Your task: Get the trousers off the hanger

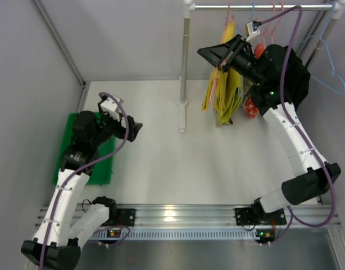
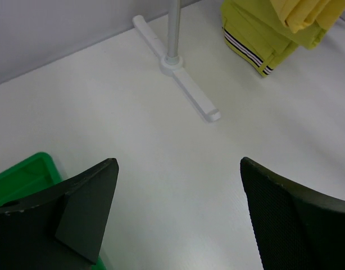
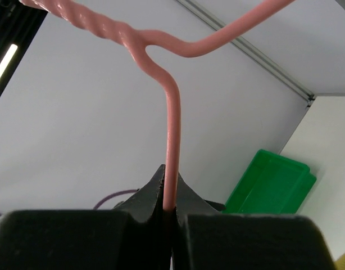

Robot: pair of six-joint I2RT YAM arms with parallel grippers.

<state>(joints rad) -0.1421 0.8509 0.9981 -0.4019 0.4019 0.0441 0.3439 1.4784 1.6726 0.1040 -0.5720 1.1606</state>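
Note:
The trousers hang from the rail at the back: a bright golden yellow pair (image 1: 230, 84) and a duller olive-yellow pair (image 1: 224, 109) beside it. The left wrist view shows the olive pair's striped hem (image 2: 252, 42) and the bright yellow pair (image 2: 304, 16). My right gripper (image 1: 219, 58) is raised at the top of the trousers, shut on the pink wire hanger (image 3: 171, 135) just below its twisted neck. My left gripper (image 1: 134, 130) is open and empty, well above the table at the left, far from the trousers; its fingers (image 2: 85, 208) stand wide apart.
The rack's pole and foot (image 1: 182, 107) stand left of the trousers, also in the left wrist view (image 2: 175, 84). A red-orange garment (image 1: 250, 108), a black cloth (image 1: 293, 73) and a blue hanger (image 1: 332, 67) hang to the right. A green bin (image 1: 77, 163) sits at the table's left edge.

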